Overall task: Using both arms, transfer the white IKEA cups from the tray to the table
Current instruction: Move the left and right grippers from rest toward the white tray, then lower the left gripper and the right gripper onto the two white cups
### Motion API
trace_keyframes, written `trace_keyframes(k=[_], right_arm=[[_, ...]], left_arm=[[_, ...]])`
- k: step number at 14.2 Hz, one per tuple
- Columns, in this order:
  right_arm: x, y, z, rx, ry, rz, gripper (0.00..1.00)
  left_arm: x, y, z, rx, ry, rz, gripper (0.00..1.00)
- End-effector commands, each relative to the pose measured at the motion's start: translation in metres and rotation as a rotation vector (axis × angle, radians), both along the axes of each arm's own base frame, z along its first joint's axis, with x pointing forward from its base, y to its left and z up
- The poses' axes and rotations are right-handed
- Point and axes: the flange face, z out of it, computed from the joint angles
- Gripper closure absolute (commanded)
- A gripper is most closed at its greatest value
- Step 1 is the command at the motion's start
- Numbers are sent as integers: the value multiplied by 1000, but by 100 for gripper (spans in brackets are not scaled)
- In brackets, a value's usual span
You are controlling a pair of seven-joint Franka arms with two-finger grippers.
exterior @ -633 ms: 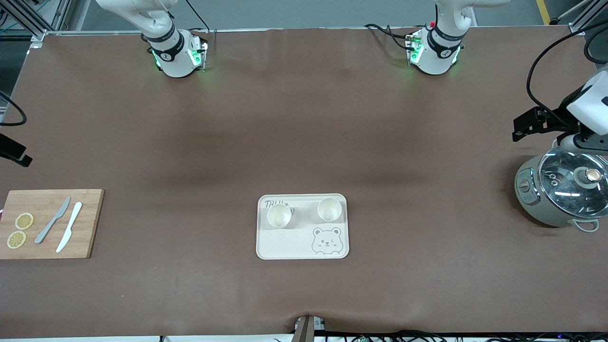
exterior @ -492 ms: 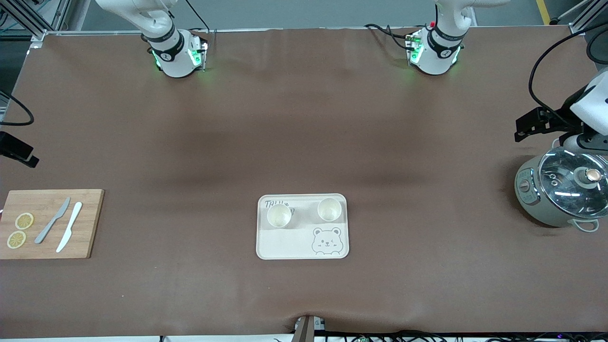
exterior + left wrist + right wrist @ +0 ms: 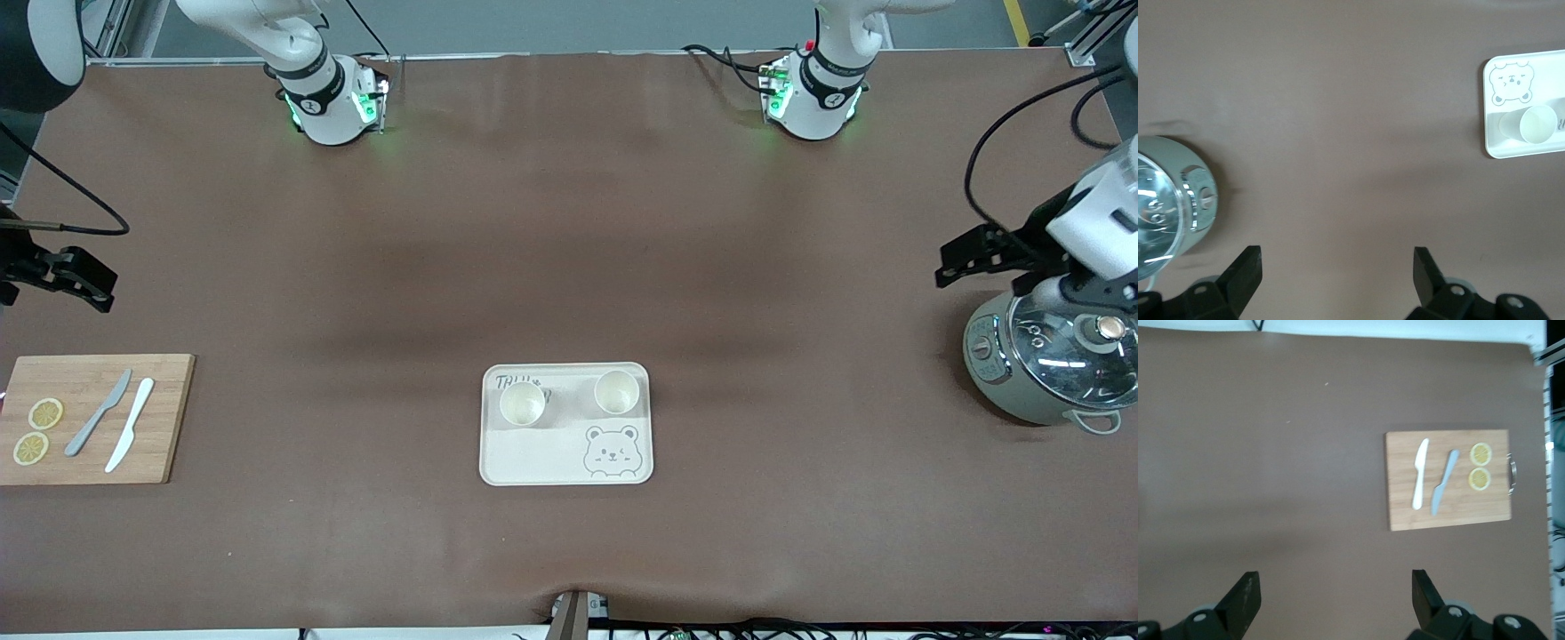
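Observation:
Two white cups stand upright on the cream bear tray (image 3: 533, 453) in the middle of the table: one (image 3: 522, 404) toward the right arm's end, the other (image 3: 616, 392) toward the left arm's end. My left gripper (image 3: 949, 263) is open and empty, in the air beside the pot. Its wrist view (image 3: 1336, 267) shows one cup (image 3: 1537, 124) on the tray (image 3: 1511, 150). My right gripper (image 3: 100, 286) is open and empty over bare table beside the cutting board; its wrist view (image 3: 1334, 588) shows no cup.
A grey cooking pot with a glass lid (image 3: 1049, 364) stands at the left arm's end. A wooden cutting board (image 3: 169, 418) with two knives (image 3: 116, 422) and two lemon slices (image 3: 36, 431) lies at the right arm's end.
Both grippers have moved in from the table's ends toward its middle; the right one has come farther into the front view. The cups and the tray have not moved.

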Motion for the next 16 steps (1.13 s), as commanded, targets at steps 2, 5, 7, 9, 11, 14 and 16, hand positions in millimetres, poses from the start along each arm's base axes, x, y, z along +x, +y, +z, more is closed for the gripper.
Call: trace_keyframes(k=[2,5,7,9,11,14,16], right_arm=[[-2,13,-4,143,13,-8,0],[16,42,-30,156,13,-73,0],[26,84,-54,183,35,-60,0],[39,114,-71,251,-8,-210,0],[46,166,-101,251,-13,-205,0],[61,197,-142,262,-35,-193,0],[61,233,-171,269,-23,-195,0]], left_arm=[[45,-75,-57,24,40,4,0],[67,-143,-106,48,56,100,0],[75,-197,-146,35,8,212,0],[75,-235,-180,27,-15,251,0],[72,-261,-199,19,-38,269,0],[65,-295,-238,11,-50,291,0],[64,-315,-261,17,-103,316,0]])
